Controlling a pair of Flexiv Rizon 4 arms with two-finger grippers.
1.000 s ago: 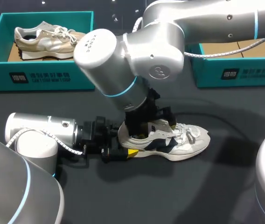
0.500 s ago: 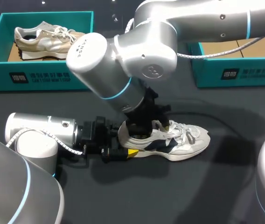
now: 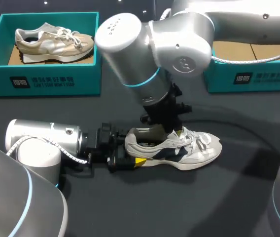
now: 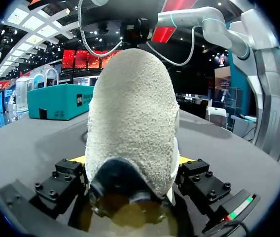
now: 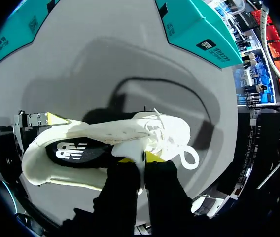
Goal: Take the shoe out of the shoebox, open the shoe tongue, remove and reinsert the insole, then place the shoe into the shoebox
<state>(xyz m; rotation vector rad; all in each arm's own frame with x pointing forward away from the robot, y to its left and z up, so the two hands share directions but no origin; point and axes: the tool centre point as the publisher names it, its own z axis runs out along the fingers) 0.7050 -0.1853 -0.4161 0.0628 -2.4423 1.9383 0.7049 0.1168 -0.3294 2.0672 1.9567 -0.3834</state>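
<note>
A white and navy shoe [image 3: 192, 148] lies on its sole on the dark table, toe to the right. My left gripper [image 3: 130, 154] holds its heel from the left, a finger on each side. In the left wrist view the heel [image 4: 130, 108] fills the gap between the fingers [image 4: 199, 180]. My right gripper [image 3: 172, 129] comes down from above onto the shoe's opening. In the right wrist view its yellow tips [image 5: 140, 159] are pinched together on the white tongue [image 5: 139, 148], with the shoe [image 5: 71, 148] under them.
A teal shoebox [image 3: 46, 79] at the back left holds a beige shoe [image 3: 53, 38]. A second teal box [image 3: 248, 74] stands at the back right, and its wall [image 5: 194, 27] shows ahead of the right gripper. My large right arm hangs over the table's middle.
The right gripper's fingers closed on the tongue. The right arm swung its elbow right and back, so the shoe's opening shows. The left arm and shoe stayed put.
</note>
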